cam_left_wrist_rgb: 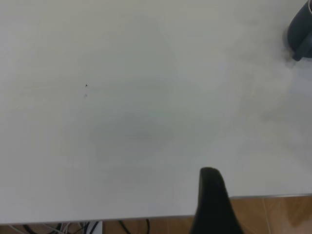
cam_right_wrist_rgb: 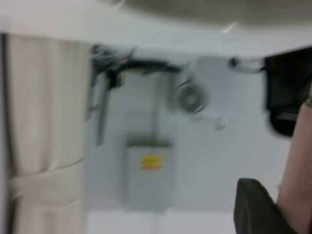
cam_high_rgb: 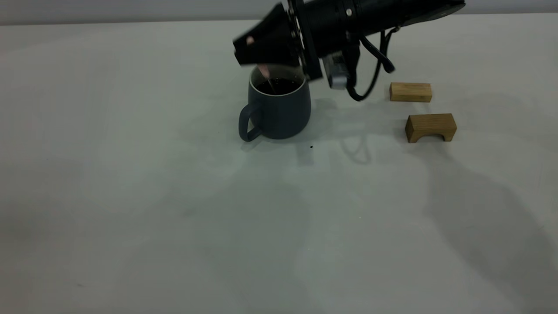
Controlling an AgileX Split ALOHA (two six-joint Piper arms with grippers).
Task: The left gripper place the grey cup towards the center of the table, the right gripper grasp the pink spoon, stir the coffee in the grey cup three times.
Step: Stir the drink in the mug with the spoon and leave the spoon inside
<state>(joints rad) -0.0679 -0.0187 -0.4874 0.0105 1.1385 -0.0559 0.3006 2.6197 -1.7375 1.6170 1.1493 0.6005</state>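
Observation:
The grey cup stands upright near the middle of the table, handle toward the exterior view's left, with black coffee inside. My right gripper hovers just above the cup's rim, shut on the pink spoon, whose neck dips into the coffee. The right wrist view shows the pale pink handle against one dark finger. My left gripper is parked over the table's edge, well away from the cup. One finger shows, with nothing beside it.
Two wooden blocks lie to the right of the cup: a flat bar and an arch-shaped piece. A tiny black speck sits in front of the cup. The right arm's cable hangs beside the cup.

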